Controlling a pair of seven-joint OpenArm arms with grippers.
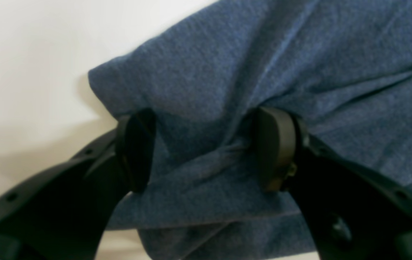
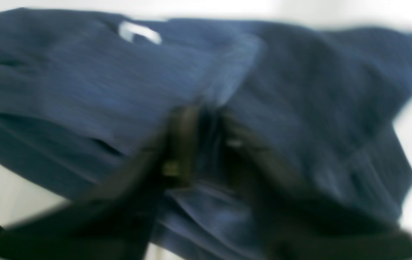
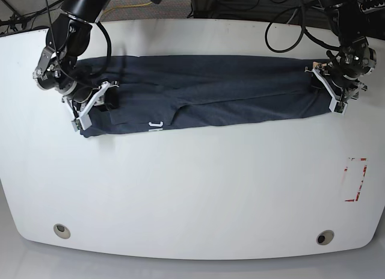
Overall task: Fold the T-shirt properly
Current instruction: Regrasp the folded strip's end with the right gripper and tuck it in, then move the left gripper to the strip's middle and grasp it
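Observation:
The dark slate-blue T-shirt [image 3: 228, 92] lies stretched in a long band across the back half of the white table [image 3: 192, 189], with a bit of white lettering [image 3: 156, 125] at its front edge. My left gripper [image 3: 329, 89] is at the shirt's right end. In the left wrist view, its jaws [image 1: 206, 150] stand fairly wide with the shirt [image 1: 227, 72] lying loose between them. My right gripper [image 3: 96, 107] is at the shirt's left end. The blurred right wrist view shows it [image 2: 206, 141] shut on the shirt [image 2: 83, 79], with the white lettering [image 2: 139, 32] beyond.
A red-and-white mark [image 3: 355, 180] sits near the table's right edge. Two round holes [image 3: 61, 230] [image 3: 325, 237] are near the front edge. Cables [image 3: 289, 26] lie behind the table at the back.

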